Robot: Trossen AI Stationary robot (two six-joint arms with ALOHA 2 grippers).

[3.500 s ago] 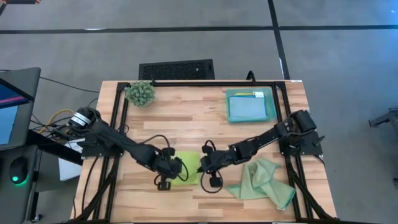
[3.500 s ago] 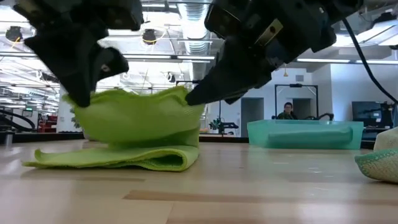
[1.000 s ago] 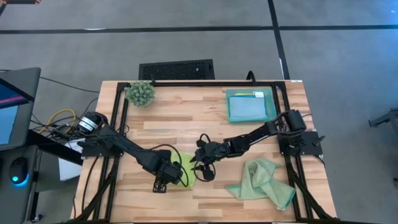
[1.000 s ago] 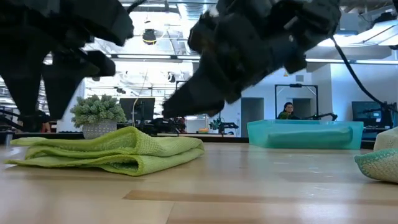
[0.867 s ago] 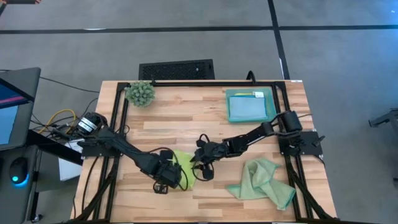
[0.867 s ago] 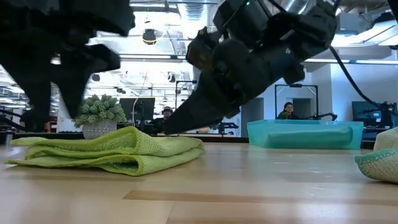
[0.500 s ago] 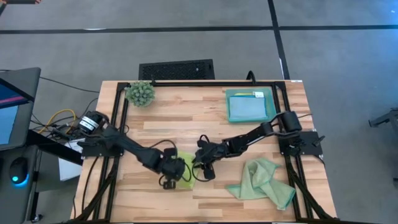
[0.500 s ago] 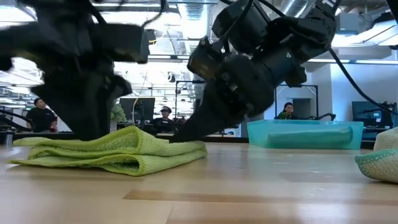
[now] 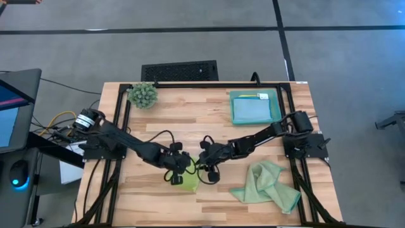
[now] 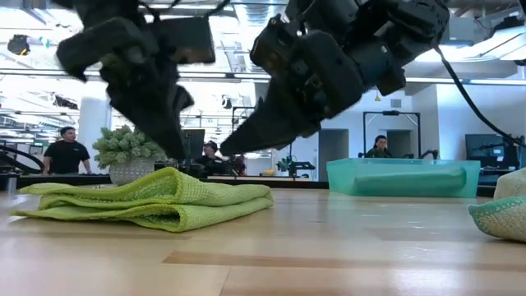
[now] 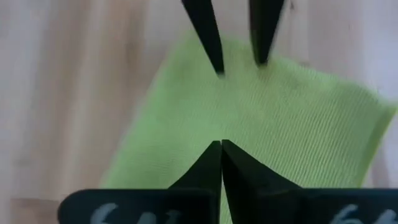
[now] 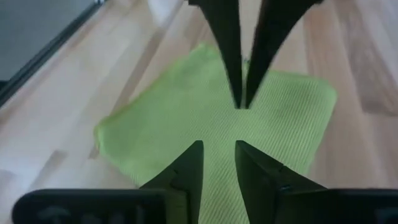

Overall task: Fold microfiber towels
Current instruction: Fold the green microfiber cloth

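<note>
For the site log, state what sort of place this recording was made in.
Probably a robotics lab or open workshop. The wooden table sits in a black frame on a grey taped floor; behind it the low view shows exposed ceiling ducts, monitors, and people at workstations.

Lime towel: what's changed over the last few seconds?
It was held up mid-fold by both grippers; now the lime green towel lies folded and released. The left gripper has shut empty above it; the right gripper is slightly open. The sage towel and teal tray are unchanged.
</note>
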